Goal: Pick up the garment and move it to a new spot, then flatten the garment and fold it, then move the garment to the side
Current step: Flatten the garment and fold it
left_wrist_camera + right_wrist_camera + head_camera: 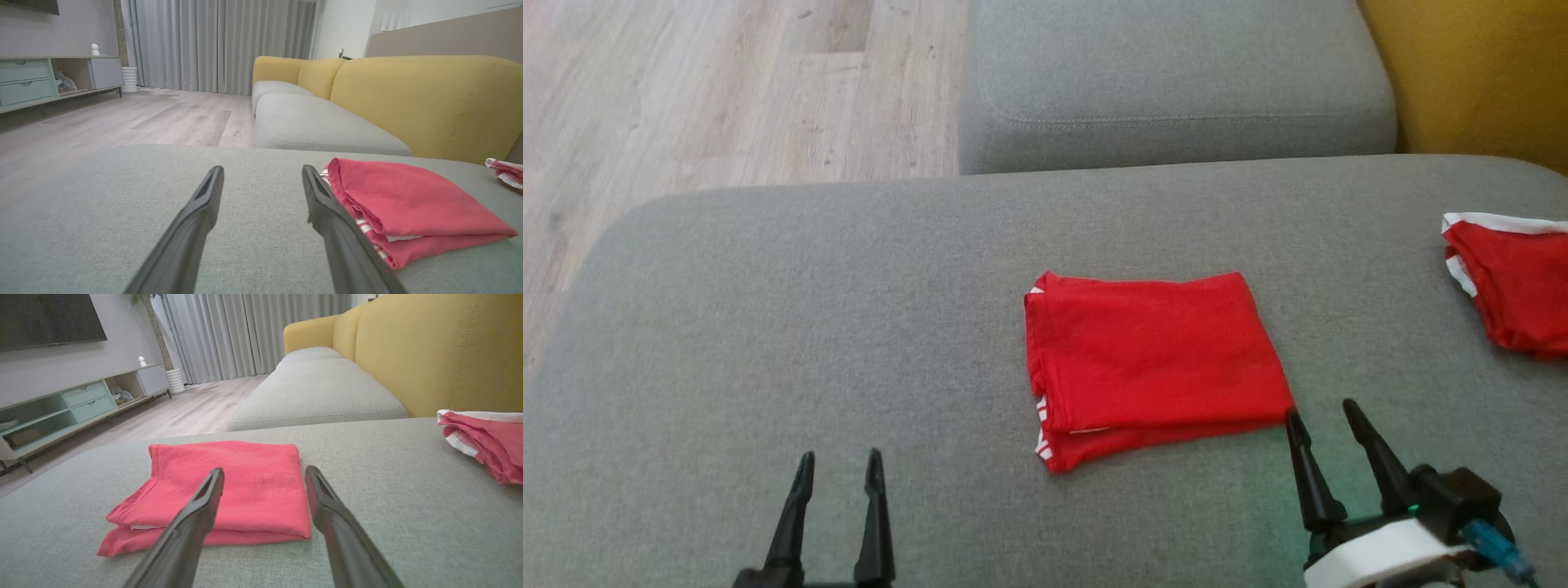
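Closest to me, the left gripper (840, 454) hovers with its fingers spread and nothing between them, well to the left of the work. The right gripper (1320, 408) is likewise spread and empty, its tips just at the near right corner of the garment (1156, 359). That red garment lies folded into a neat rectangle in the middle of the grey cushion (768, 327), layered edges showing along its near and left sides. It looks light, soft and limp, so I'd guess the stack will slump or unfold unless pinched through all layers at the near edge, ideally at both corners. Further right lies a second red garment (1515, 286), and beyond, the sofa seat (1176, 73) and wood floor (727, 90).
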You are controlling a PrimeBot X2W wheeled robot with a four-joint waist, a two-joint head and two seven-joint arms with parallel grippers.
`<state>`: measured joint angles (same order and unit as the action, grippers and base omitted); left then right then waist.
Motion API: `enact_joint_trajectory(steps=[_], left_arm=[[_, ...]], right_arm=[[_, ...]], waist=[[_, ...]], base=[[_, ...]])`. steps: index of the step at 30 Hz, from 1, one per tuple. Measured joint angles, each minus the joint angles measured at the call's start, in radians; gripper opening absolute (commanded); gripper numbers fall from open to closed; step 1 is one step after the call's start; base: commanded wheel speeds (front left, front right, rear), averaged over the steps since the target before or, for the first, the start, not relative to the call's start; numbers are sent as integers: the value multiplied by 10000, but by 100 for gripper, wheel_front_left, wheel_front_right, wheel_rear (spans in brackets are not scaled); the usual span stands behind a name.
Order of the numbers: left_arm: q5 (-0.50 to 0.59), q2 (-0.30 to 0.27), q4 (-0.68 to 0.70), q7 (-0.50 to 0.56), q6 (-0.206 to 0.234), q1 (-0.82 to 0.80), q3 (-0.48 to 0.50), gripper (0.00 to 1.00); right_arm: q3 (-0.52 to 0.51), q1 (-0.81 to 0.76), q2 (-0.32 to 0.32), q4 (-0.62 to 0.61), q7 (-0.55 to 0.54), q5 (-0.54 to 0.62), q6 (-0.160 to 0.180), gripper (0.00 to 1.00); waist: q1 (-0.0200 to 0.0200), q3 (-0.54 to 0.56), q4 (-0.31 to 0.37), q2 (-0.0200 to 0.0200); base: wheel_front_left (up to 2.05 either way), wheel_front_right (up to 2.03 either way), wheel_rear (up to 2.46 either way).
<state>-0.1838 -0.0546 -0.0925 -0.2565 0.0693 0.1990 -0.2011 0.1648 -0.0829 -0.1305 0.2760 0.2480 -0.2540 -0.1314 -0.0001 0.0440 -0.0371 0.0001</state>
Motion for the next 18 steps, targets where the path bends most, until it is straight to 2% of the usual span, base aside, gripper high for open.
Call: enact_joint_trajectory(steps=[18], left_arm=[[0, -2, -322, 0, 102, 131, 104, 100]], right_arm=[[2, -50, 125, -121, 0, 268, 0, 100]], waist=[[1, 149, 212, 0]], base=[[0, 0, 0]])
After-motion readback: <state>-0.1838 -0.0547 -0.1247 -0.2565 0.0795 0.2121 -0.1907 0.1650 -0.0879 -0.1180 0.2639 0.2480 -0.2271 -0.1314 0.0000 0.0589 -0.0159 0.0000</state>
